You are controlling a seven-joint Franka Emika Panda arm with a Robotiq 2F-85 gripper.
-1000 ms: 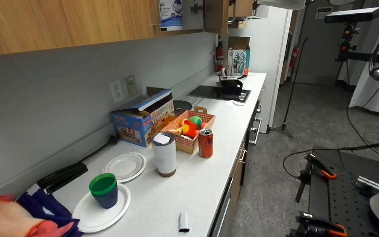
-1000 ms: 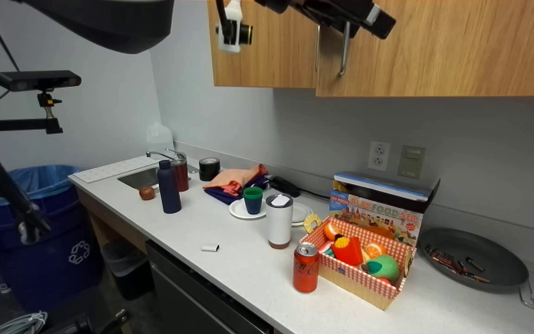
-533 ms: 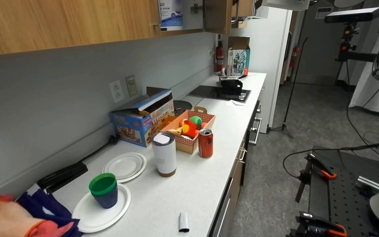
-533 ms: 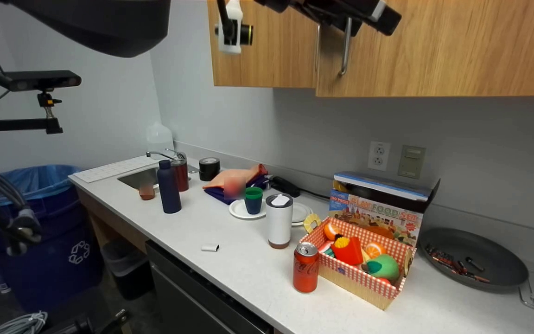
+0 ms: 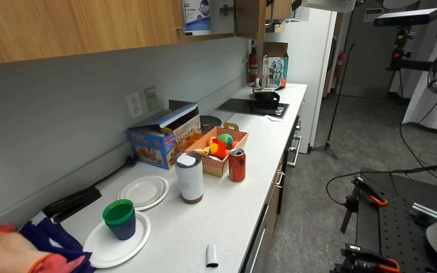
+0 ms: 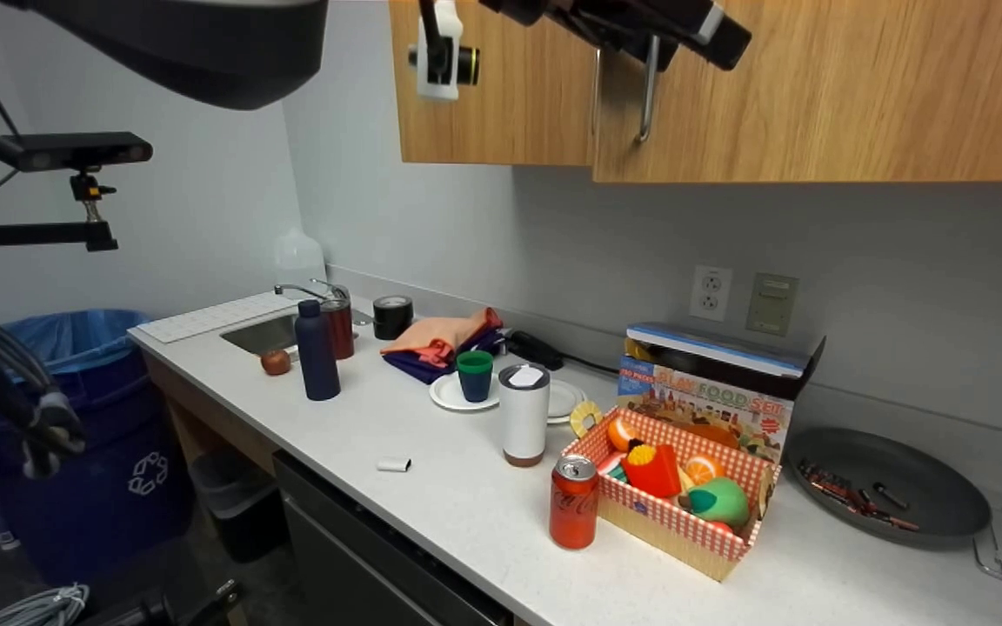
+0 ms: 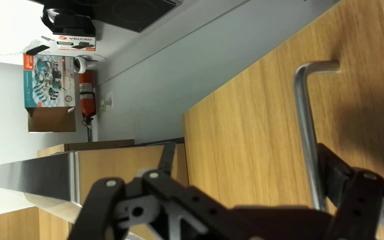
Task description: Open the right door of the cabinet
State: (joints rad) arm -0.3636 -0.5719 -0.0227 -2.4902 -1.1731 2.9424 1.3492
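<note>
The cabinet's right wooden door stands swung out. In an exterior view the right door shows nearly edge-on, with a blue-white box inside the cabinet. The left door is closed. The right door's metal handle runs between my spread gripper fingers in the wrist view. The right-hand finger lies close along the handle; I cannot tell whether it touches. The left-hand finger is far from it, near the door's hinge edge. My gripper is partly cut off at the top in an exterior view.
Below is a white counter with a red can, a basket of toy food, a white tumbler, stacked cups and a toy box. A range hood and other cabinets lie beyond the hinge side.
The door edge, its handle and my gripper shifted slightly outward half a second ago, then came back a little. The cables on the arm swayed. The counter objects have not moved.
</note>
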